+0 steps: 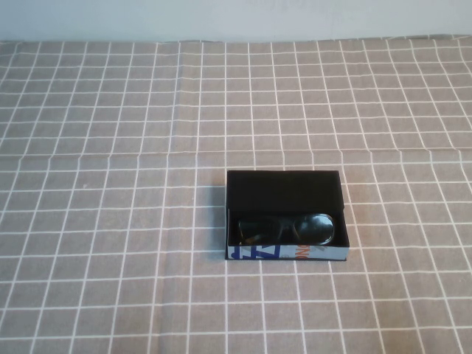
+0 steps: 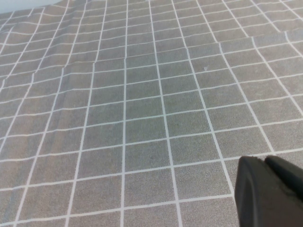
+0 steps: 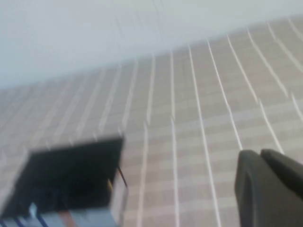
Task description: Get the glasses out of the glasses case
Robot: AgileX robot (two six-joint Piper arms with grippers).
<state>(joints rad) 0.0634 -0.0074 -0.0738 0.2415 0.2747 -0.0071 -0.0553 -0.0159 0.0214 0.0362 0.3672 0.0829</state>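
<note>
The glasses case [image 1: 289, 253] lies open on the checked cloth right of the table's middle, its white front side with blue and orange print facing me. The black glasses [image 1: 287, 227] lie inside it along the front wall. Neither gripper shows in the high view. In the left wrist view my left gripper [image 2: 264, 161] is shut and empty above bare cloth. In the right wrist view my right gripper [image 3: 259, 154] is shut and empty, apart from the case [image 3: 71, 175], which shows blurred. The glasses cannot be made out there.
A grey tablecloth [image 1: 110, 221] with a white grid covers the whole table. A fold line runs across it just beyond the case. A pale wall [image 1: 236, 18] stands behind the far edge.
</note>
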